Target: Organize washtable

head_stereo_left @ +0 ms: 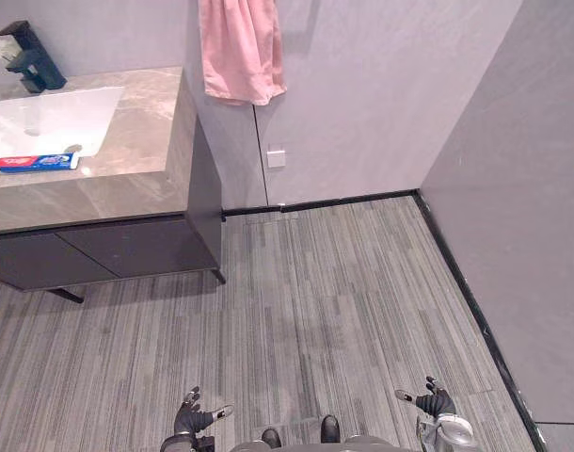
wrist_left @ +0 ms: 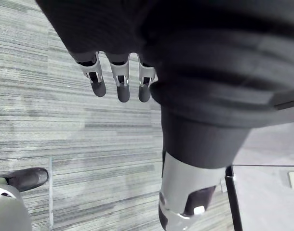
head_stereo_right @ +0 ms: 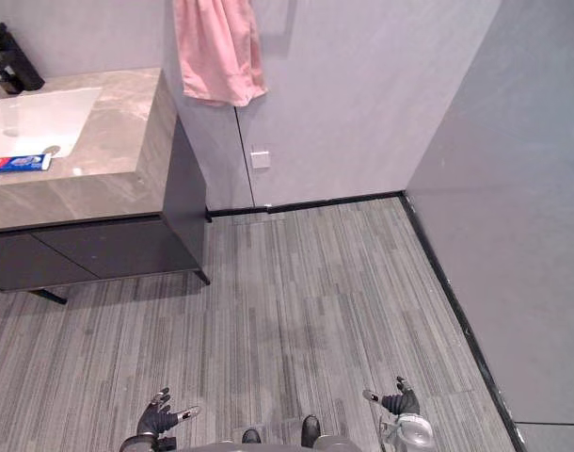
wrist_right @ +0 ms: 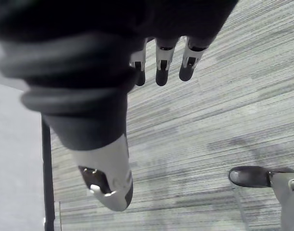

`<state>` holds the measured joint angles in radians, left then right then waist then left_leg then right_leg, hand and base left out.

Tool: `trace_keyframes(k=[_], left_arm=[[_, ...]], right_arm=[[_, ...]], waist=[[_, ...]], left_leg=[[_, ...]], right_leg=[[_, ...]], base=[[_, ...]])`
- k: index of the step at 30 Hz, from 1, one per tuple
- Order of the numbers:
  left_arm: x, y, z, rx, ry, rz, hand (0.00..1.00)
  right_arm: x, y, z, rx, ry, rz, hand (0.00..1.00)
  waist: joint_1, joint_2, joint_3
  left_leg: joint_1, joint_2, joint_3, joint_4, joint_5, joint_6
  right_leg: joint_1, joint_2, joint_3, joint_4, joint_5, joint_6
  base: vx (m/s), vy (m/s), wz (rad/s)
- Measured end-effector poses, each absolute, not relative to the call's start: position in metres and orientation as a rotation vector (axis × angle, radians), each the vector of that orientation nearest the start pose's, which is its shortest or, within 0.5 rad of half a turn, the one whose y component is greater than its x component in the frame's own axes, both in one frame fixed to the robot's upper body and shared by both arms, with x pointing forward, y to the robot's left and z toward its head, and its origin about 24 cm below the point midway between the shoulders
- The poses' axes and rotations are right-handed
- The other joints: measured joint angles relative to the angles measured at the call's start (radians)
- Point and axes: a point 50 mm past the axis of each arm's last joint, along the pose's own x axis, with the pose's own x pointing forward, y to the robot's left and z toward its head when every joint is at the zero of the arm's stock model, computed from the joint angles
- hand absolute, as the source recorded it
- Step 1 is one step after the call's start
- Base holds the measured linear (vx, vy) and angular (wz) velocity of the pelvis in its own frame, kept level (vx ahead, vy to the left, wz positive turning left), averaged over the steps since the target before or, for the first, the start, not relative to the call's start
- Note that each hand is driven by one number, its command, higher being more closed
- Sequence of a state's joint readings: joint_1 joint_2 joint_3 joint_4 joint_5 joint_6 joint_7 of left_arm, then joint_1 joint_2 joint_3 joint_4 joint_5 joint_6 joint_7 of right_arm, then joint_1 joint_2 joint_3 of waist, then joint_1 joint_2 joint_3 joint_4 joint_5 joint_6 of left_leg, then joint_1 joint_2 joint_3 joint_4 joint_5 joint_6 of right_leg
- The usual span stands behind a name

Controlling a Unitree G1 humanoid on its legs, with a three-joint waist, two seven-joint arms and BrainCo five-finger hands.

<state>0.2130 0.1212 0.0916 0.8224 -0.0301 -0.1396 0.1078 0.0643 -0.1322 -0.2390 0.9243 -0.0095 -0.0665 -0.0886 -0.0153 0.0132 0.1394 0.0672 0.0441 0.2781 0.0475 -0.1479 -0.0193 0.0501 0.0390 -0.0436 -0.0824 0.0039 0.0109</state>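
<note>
L hand (head_stereo_left: 192,414), R hand (head_stereo_left: 438,403) slack — toothpaste (head_stereo_left: 38,162) by sink (head_stereo_left: 52,118).

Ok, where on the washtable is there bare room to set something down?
Bare marble countertop right of the white basin, and the strip in front of the toothpaste tube. Crowded: the tube at the basin's front rim, the black faucet behind.

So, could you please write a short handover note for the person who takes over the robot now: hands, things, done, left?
Left hand: open, empty, low over the floor.
Right hand: the same.
Toothpaste tube lies flat on the washtable, at the front edge of the sink; black faucet behind the sink.
Pink towel hangs on the wall beside.
Done: nothing that shows.
Left: approach the washtable, ahead to the left, and tidy the tube.
</note>
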Motion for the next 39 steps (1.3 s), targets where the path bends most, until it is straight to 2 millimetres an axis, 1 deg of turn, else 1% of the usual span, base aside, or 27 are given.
trace_keyframes(k=[2,3,4,5,7,9,11,13,15,16,17,19,20,21,23,25,28,30,31,32,33,34,35,36,37,38,39], left_arm=[[0.103,0.222,-0.135,0.099,0.851,0.302,0.00],[0.107,0.223,-0.132,0.102,0.831,0.302,0.00],[0.109,0.224,-0.131,0.105,0.821,0.301,0.00],[0.113,0.225,-0.129,0.111,0.806,0.299,0.00],[0.119,0.233,-0.124,0.137,0.779,0.299,0.00],[0.125,0.239,-0.119,0.156,0.758,0.302,0.00],[0.127,0.240,-0.118,0.157,0.753,0.306,0.00],[0.131,0.240,-0.117,0.147,0.741,0.308,0.00],[0.131,0.238,-0.118,0.143,0.741,0.306,0.00],[0.130,0.234,-0.119,0.142,0.748,0.291,0.00],[0.135,0.227,-0.120,0.124,0.739,0.279,0.00],[0.143,0.223,-0.117,0.113,0.716,0.271,0.00],[0.146,0.218,-0.117,0.100,0.708,0.268,0.00],[0.145,0.214,-0.118,0.086,0.712,0.265,0.00],[0.142,0.211,-0.117,0.075,0.705,0.264,0.00],[0.145,0.207,-0.114,0.061,0.683,0.260,0.00],[0.149,0.206,-0.112,0.057,0.668,0.258,0.00],[0.150,0.203,-0.112,0.051,0.669,0.256,0.00],[0.149,0.201,-0.113,0.047,0.671,0.252,0.00],[0.147,0.200,-0.114,0.044,0.676,0.252,0.00],[0.147,0.204,-0.115,0.055,0.685,0.257,0.00],[0.149,0.205,-0.113,0.059,0.674,0.257,0.00],[0.153,0.209,-0.111,0.071,0.663,0.259,0.00],[0.153,0.209,-0.111,0.070,0.663,0.258,0.00],[0.149,0.209,-0.113,0.069,0.674,0.260,0.00],[0.144,0.210,-0.114,0.074,0.687,0.263,0.00],[0.142,0.211,-0.115,0.079,0.693,0.264,0.00]], right_arm=[[0.131,-0.241,-0.134,-0.073,0.889,-0.373,0.00],[0.136,-0.241,-0.133,-0.073,0.878,-0.370,0.00],[0.137,-0.240,-0.133,-0.073,0.878,-0.369,0.00],[0.137,-0.240,-0.133,-0.072,0.878,-0.366,0.00],[0.141,-0.236,-0.132,-0.075,0.869,-0.348,0.00],[0.142,-0.233,-0.133,-0.083,0.873,-0.329,0.00],[0.146,-0.231,-0.132,-0.092,0.866,-0.310,0.00],[0.147,-0.232,-0.131,-0.098,0.861,-0.308,0.00],[0.147,-0.233,-0.131,-0.101,0.862,-0.310,0.00],[0.139,-0.236,-0.132,-0.109,0.879,-0.317,0.00],[0.136,-0.243,-0.132,-0.121,0.887,-0.329,0.00],[0.139,-0.244,-0.131,-0.121,0.879,-0.334,0.00],[0.140,-0.244,-0.130,-0.121,0.874,-0.331,0.00],[0.139,-0.242,-0.130,-0.120,0.871,-0.326,0.00],[0.143,-0.235,-0.126,-0.094,0.829,-0.327,0.00],[0.156,-0.232,-0.117,-0.064,0.751,-0.334,0.00],[0.161,-0.230,-0.115,-0.059,0.738,-0.332,0.00],[0.163,-0.227,-0.115,-0.038,0.734,-0.348,0.00],[0.160,-0.228,-0.116,-0.036,0.741,-0.360,0.00],[0.156,-0.230,-0.118,-0.041,0.755,-0.368,0.00],[0.153,-0.223,-0.124,-0.024,0.788,-0.361,0.00],[0.151,-0.221,-0.125,-0.019,0.794,-0.358,0.00],[0.149,-0.221,-0.126,-0.018,0.800,-0.362,0.00],[0.148,-0.222,-0.126,-0.019,0.801,-0.363,0.00],[0.149,-0.221,-0.126,-0.019,0.798,-0.360,0.00],[0.150,-0.218,-0.126,-0.017,0.797,-0.351,0.00],[0.150,-0.215,-0.126,-0.020,0.799,-0.337,0.00]], waist=[[0.005,0.010,0.010],[0.003,0.012,0.016],[0.003,0.010,0.020],[0.004,0.007,0.032],[0.001,-0.001,0.059],[0.003,-0.001,0.072],[0.001,-0.002,0.074],[-0.007,0.007,0.081],[-0.031,0.012,0.085],[-0.037,0.006,0.082],[-0.027,0.020,0.080],[-0.032,0.024,0.082],[-0.035,0.037,0.093],[-0.032,0.041,0.099],[-0.016,0.036,0.102],[0.019,0.016,0.109],[0.034,0.017,0.110],[0.036,0.002,0.117],[0.038,-0.003,0.112],[0.041,0.014,0.102],[0.052,-0.029,0.092],[0.053,-0.044,0.083],[0.058,-0.057,0.079],[0.063,-0.059,0.078],[0.071,-0.059,0.078],[0.078,-0.062,0.075],[0.079,-0.062,0.074]], left_leg=[[-0.027,0.012,0.023,0.055,-0.038,0.004],[-0.036,0.010,0.027,0.083,-0.059,0.011],[-0.036,0.007,0.029,0.096,-0.070,0.016],[-0.029,0.002,0.032,0.121,-0.086,0.017],[0.020,-0.009,0.024,0.134,-0.114,0.041],[0.056,-0.014,0.022,0.136,-0.147,0.039],[0.083,0.003,0.018,0.120,-0.157,0.028],[0.111,0.036,0.002,0.092,-0.161,0.013],[0.131,0.058,-0.018,0.082,-0.166,-0.011],[0.155,0.064,-0.040,0.076,-0.171,-0.042],[0.153,0.097,-0.055,0.095,-0.168,-0.066],[0.109,0.104,-0.094,0.198,-0.135,-0.117],[0.037,0.135,-0.122,0.382,-0.095,-0.115],[-0.050,0.175,-0.147,0.631,-0.030,-0.096],[-0.146,0.241,-0.116,0.886,-0.048,-0.076],[-0.274,0.267,-0.073,0.963,-0.064,-0.052],[-0.404,0.247,-0.070,0.861,-0.069,-0.045],[-0.432,0.177,-0.065,0.611,-0.063,-0.048],[-0.427,0.126,-0.070,0.430,-0.026,-0.056],[-0.418,0.099,-0.093,0.307,0.086,-0.028],[-0.399,0.062,-0.085,0.296,0.112,0.011],[-0.402,0.046,-0.084,0.299,0.092,0.022],[-0.408,0.034,-0.076,0.338,0.045,0.033],[-0.403,0.035,-0.064,0.359,0.025,0.039],[-0.368,0.036,-0.049,0.377,-0.022,0.045],[-0.315,0.033,-0.028,0.370,-0.065,0.049],[-0.278,0.027,-0.024,0.363,-0.084,0.054]], right_leg=[[-0.070,0.001,0.018,0.129,-0.069,0.011],[-0.135,-0.010,0.017,0.269,-0.135,0.027],[-0.163,-0.018,0.014,0.338,-0.164,0.041],[-0.214,-0.035,-0.003,0.476,-0.199,0.078],[-0.315,-0.090,-0.073,0.763,-0.223,0.085],[-0.357,-0.138,-0.139,0.832,-0.277,0.076],[-0.392,-0.147,-0.187,0.771,-0.288,0.068],[-0.430,-0.130,-0.220,0.622,-0.259,0.049],[-0.443,-0.105,-0.206,0.492,-0.173,0.038],[-0.435,-0.097,-0.178,0.455,-0.033,0.003],[-0.437,-0.089,-0.197,0.504,-0.058,-0.034],[-0.423,-0.094,-0.213,0.514,-0.109,-0.048],[-0.362,-0.085,-0.239,0.483,-0.126,-0.054],[-0.262,-0.072,-0.252,0.418,-0.138,-0.060],[-0.125,-0.048,-0.254,0.337,-0.143,-0.068],[-0.014,-0.042,-0.231,0.256,-0.158,-0.065],[0.037,-0.046,-0.220,0.210,-0.171,-0.048],[0.084,-0.076,-0.212,0.187,-0.188,-0.020],[0.106,-0.093,-0.205,0.180,-0.210,0.013],[0.115,-0.091,-0.195,0.180,-0.226,0.031],[0.119,-0.124,-0.172,0.180,-0.245,0.049],[0.111,-0.140,-0.168,0.185,-0.244,0.049],[0.107,-0.159,-0.152,0.216,-0.245,0.050],[0.099,-0.168,-0.135,0.249,-0.245,0.051],[0.078,-0.184,-0.104,0.357,-0.245,0.052],[0.014,-0.209,-0.070,0.544,-0.227,0.098],[-0.045,-0.227,-0.051,0.695,-0.197,0.156]], base=[[0.07,0.050,-0.31],[0.06,0.047,-0.09],[0.11,0.090,-0.04],[0.11,0.093,0.01],[0.16,0.094,0.13],[0.18,0.047,0.05],[0.26,-0.001,0.04],[0.35,-0.083,0.20],[0.39,-0.147,0.37],[0.47,-0.204,0.32],[0.55,-0.269,0.32],[0.38,-0.211,0.32],[0.54,-0.282,0.49],[0.63,-0.320,0.39],[0.46,-0.184,0.09],[0.43,-0.131,-0.19],[0.38,0.038,-0.14],[0.33,0.151,-0.11],[0.39,0.223,-0.14],[0.49,0.272,-0.21],[0.42,0.211,-0.12],[0.42,0.191,0.00],[0.34,0.152,0.03],[0.43,0.219,-0.17],[0.39,0.225,-0.49],[0.46,0.251,-0.52],[0.45,0.193,-0.22]])
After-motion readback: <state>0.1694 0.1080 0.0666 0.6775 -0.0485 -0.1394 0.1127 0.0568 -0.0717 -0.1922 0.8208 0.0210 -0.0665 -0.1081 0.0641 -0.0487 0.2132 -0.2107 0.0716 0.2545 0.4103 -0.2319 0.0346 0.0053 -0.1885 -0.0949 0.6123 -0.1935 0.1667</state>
